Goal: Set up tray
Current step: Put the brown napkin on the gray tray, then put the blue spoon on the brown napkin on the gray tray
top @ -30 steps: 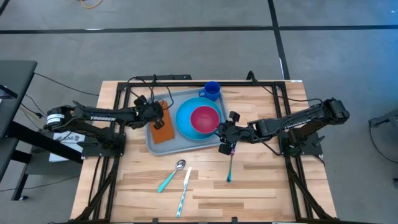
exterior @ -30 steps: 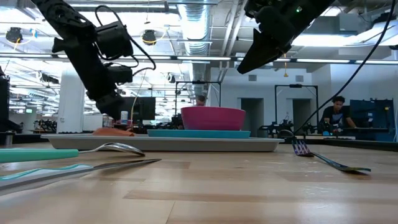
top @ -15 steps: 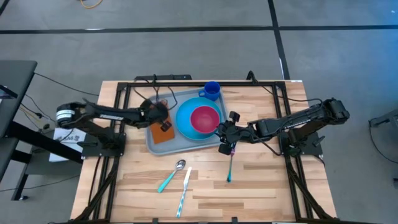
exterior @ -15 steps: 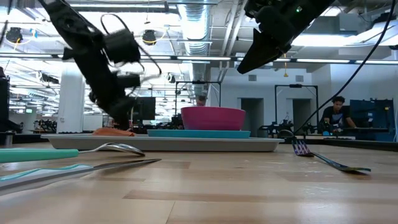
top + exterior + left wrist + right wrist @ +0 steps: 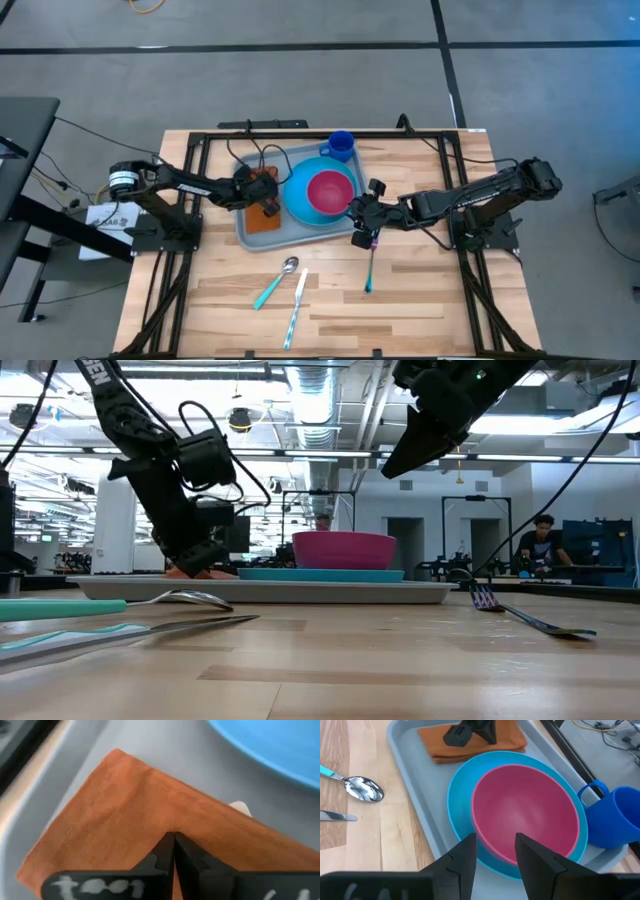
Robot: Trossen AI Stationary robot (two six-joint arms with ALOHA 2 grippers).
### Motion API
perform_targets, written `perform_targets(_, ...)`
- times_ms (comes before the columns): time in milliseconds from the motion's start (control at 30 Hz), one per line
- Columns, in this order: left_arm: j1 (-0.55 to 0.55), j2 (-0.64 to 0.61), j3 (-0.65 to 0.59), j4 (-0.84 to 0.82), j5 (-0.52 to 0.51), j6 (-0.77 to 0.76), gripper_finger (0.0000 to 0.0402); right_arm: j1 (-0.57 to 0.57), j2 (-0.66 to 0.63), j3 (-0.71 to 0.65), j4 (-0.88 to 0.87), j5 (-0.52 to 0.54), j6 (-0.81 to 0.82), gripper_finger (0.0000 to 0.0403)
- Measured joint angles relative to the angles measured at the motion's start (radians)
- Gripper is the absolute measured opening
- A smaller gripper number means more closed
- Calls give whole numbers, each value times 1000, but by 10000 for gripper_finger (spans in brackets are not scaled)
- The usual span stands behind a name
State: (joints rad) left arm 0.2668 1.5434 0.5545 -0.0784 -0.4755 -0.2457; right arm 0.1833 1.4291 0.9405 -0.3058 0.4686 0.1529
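Your left gripper (image 5: 174,851) has its two fingers pressed together with no gap, tips down on the rust-brown napkin (image 5: 125,815); nothing is clamped between them. From above you see that gripper (image 5: 268,196) over the napkin (image 5: 262,212), which lies in the tray's left part, beside the round blue plate (image 5: 297,192).

Your right gripper (image 5: 362,221) hovers at the tray's right edge with its fingers spread a moderate way and holding nothing. Its own camera looks between those fingers (image 5: 465,854) at the pink bowl (image 5: 525,815) sitting on the plate (image 5: 457,795).

The tray (image 5: 250,232) sits on the far half of the table (image 5: 420,290), near the middle, its long axis running roughly left to right and turned slightly, so the right end reaches farther back.

The overhead camera shows you the blue cup (image 5: 340,146) at the tray's far right corner, and the spoon (image 5: 277,281), knife (image 5: 297,305) and fork (image 5: 370,262) lying on the bare wood nearer the front edge. The table-level camera shows the tray (image 5: 270,591) as a thin flat band, with the bowl (image 5: 342,549) standing above its rim. It also shows a person (image 5: 540,545) in the room behind.
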Motion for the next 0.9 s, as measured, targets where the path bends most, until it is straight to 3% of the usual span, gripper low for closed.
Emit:
perform_targets(300,-27,-14,-2,-10,-25,-77,0,0,0,0,2,1,-1,127)
perform_targets(500,-25,-13,47,-49,-56,-49,0,0,0,0,2,0,3,127)
perform_targets(733,-38,-13,208,-288,-26,-36,0,0,0,0,-4,0,46,127)
perform_targets(900,-83,-20,338,-539,-27,-76,0,19,0,0,-132,-1,128,127)
